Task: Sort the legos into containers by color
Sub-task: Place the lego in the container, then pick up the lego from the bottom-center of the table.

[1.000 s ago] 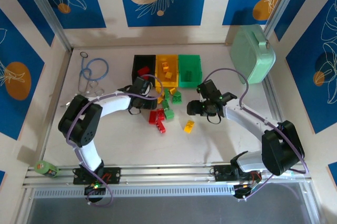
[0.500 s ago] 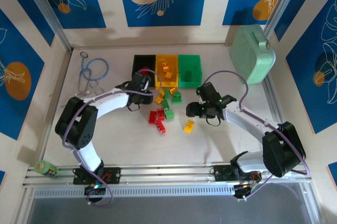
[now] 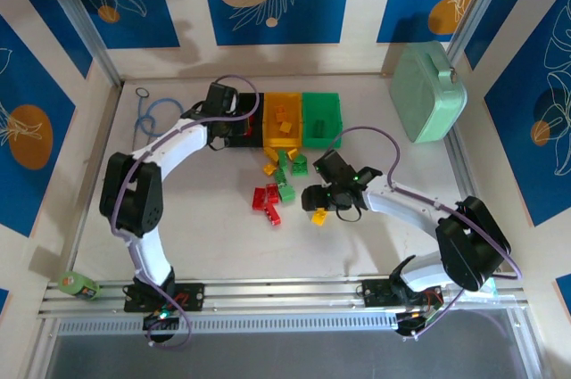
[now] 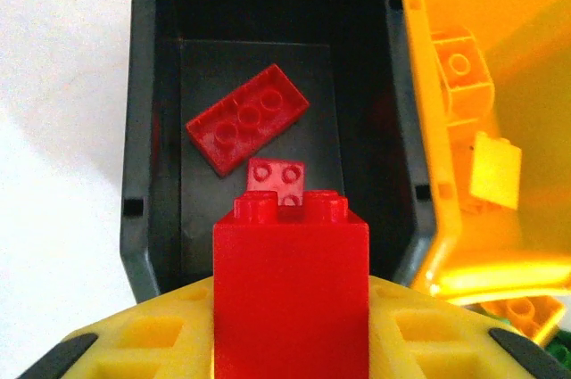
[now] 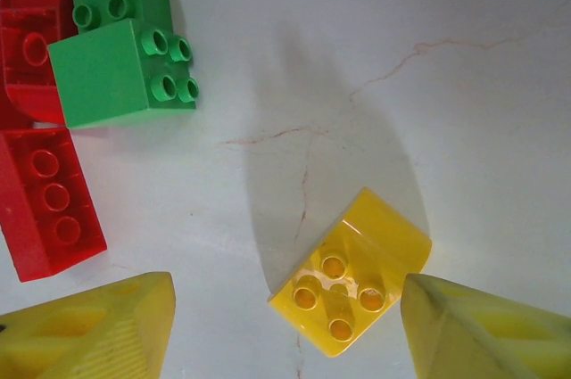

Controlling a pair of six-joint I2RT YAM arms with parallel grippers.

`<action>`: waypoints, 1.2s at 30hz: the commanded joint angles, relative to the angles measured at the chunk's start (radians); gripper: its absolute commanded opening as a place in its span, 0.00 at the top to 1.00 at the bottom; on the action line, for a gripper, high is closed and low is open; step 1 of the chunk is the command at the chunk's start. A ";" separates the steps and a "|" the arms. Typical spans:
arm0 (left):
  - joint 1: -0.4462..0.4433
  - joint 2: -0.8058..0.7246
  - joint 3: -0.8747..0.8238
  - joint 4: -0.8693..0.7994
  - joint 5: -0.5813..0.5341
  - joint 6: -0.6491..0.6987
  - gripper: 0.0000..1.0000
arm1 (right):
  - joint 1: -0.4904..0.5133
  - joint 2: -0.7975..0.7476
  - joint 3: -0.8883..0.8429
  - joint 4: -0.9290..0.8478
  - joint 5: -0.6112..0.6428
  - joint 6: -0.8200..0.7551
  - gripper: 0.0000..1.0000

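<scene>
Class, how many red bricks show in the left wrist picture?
3: a long brick on the floor of the black bin, a small square brick beside it, and a third brick gripped in the left hand. More may hide behind it.

The left fingers [image 4: 143, 343] have left the loose bricks in front of the black bin [image 4: 143, 129] and now hang over that bin, clamped on a red brick [image 4: 291, 290]; the right fingers [image 5: 98, 325] have slid away from the bins and now straddle a yellow brick [image 5: 352, 272] on the bench [image 5: 446, 85].
</scene>
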 commanded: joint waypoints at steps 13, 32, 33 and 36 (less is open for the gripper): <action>0.016 0.157 0.199 -0.142 0.015 0.046 0.32 | 0.016 -0.044 -0.003 -0.069 0.060 0.040 0.16; -0.012 -0.271 -0.242 0.030 -0.011 -0.037 0.30 | 0.047 0.019 0.005 -0.103 0.049 0.087 0.15; -0.015 -0.294 -0.271 0.040 -0.010 -0.043 0.30 | 0.049 0.036 0.008 -0.101 0.046 0.093 0.16; -0.023 -0.345 -0.339 0.054 -0.014 -0.056 0.31 | 0.056 0.095 0.030 -0.101 0.043 0.120 0.20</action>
